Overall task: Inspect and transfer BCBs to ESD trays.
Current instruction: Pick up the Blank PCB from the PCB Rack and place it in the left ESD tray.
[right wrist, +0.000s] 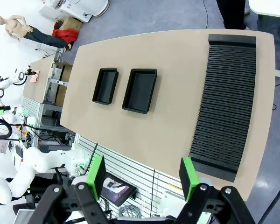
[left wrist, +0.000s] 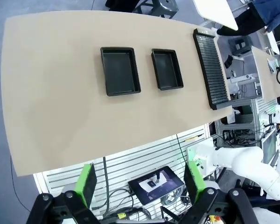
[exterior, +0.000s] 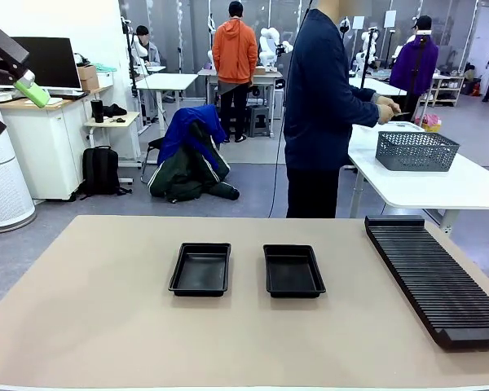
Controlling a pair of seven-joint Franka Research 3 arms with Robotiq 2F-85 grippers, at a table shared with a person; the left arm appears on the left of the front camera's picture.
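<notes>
left gripper [left wrist: 142,183] fingers apart | right gripper [right wrist: 142,173] fingers apart | esd trays [exterior: 200,245] side by side on table [exterior: 81,326] (not touching)

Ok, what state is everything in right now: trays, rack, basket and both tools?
left ESD tray: empty, flat on the table.
right ESD tray: empty, flat on the table.
slotted rack: no boards in it.
mesh basket: upright on the white side table, contents hidden.
left tool: open, holding nothing, high above the table.
right tool: open, holding nothing, high above the table.
</notes>
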